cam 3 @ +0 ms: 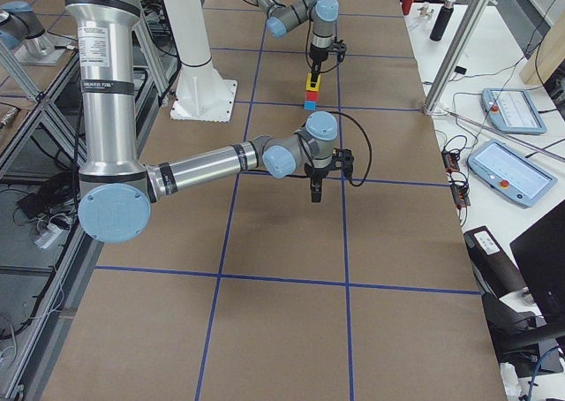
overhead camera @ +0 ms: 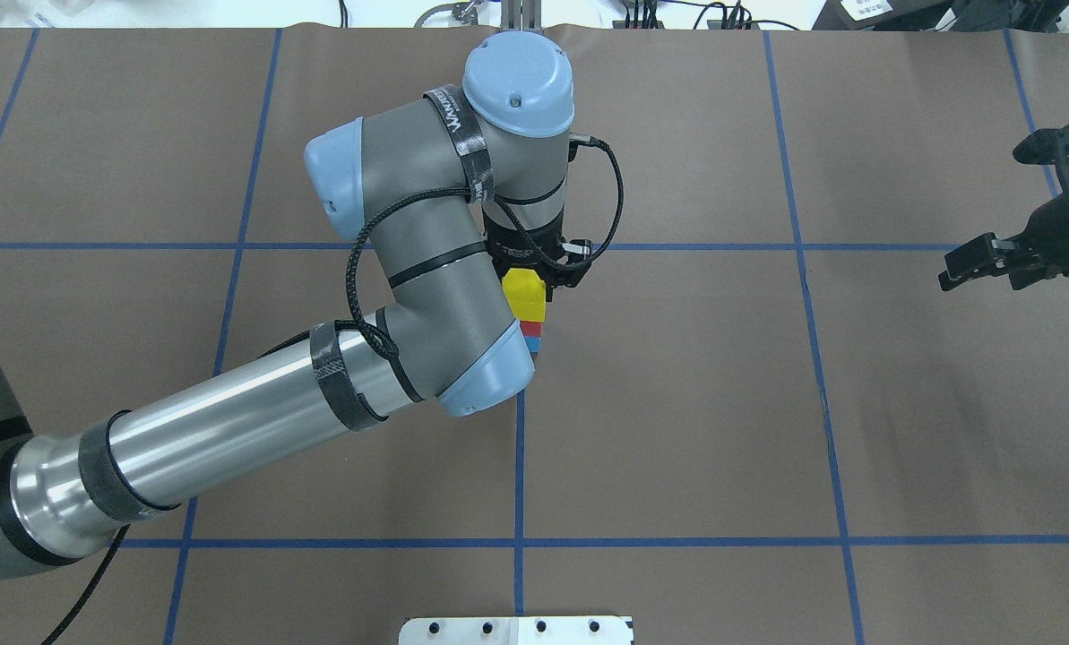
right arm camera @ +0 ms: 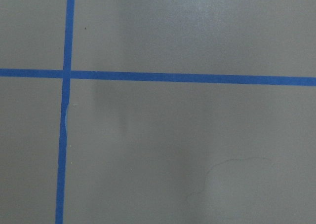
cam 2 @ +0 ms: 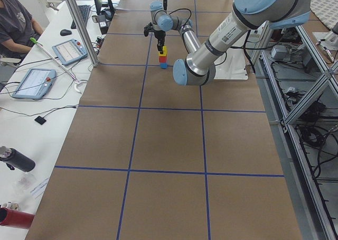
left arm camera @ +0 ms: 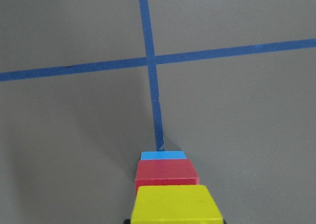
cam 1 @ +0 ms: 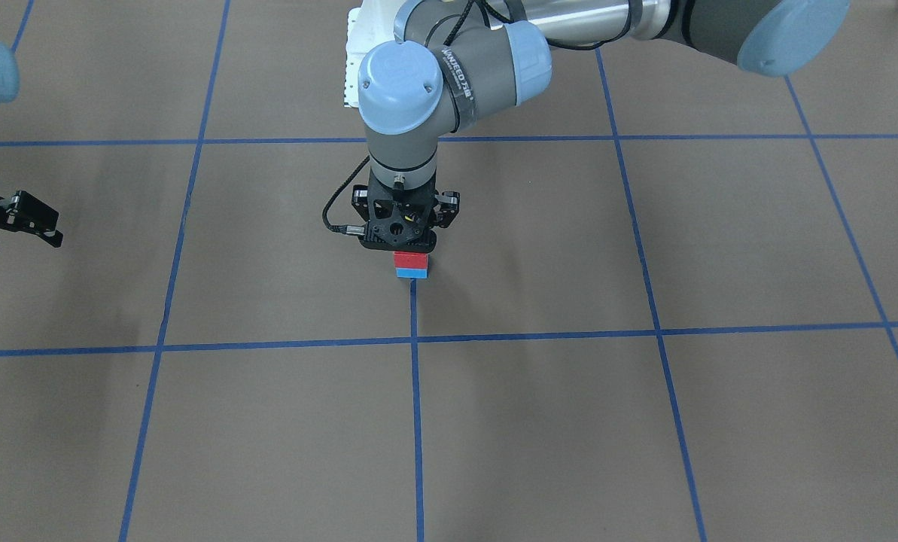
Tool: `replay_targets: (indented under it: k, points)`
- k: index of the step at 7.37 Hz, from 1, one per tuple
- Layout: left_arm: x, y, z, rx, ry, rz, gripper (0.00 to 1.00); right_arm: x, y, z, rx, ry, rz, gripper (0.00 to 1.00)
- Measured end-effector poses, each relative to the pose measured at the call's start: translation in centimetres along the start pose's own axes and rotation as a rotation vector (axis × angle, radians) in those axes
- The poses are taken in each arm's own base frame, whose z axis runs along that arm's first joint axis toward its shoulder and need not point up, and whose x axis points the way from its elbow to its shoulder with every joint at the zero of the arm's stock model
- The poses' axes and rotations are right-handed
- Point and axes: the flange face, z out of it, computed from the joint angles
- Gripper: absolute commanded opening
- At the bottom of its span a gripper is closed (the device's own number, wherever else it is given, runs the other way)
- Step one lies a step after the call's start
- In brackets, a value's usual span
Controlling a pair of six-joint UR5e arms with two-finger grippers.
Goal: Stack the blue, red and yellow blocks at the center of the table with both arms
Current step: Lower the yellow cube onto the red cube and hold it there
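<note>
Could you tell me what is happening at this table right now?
The left hand is at the centre of the table, right over a stack: yellow block on red block on blue block. It is clamped on the yellow one. The right hand hangs empty off to the side.

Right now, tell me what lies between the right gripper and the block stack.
Only bare table with blue tape lines lies between the right gripper and the block stack. The overhead view shows it.

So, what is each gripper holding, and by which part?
Left gripper clamps the sides of the yellow block. Right gripper holds nothing.
</note>
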Motion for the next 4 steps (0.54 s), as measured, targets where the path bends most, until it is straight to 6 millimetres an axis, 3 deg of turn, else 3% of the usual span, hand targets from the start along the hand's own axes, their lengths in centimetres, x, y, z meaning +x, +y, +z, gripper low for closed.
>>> replay_targets:
  k: [4]
  points:
    - [-0.44, -0.42, -0.37, 0.008, -0.002, -0.007, 0.0, 0.0, 0.0, 0.0, 0.0, 0.0, 0.0, 1.0]
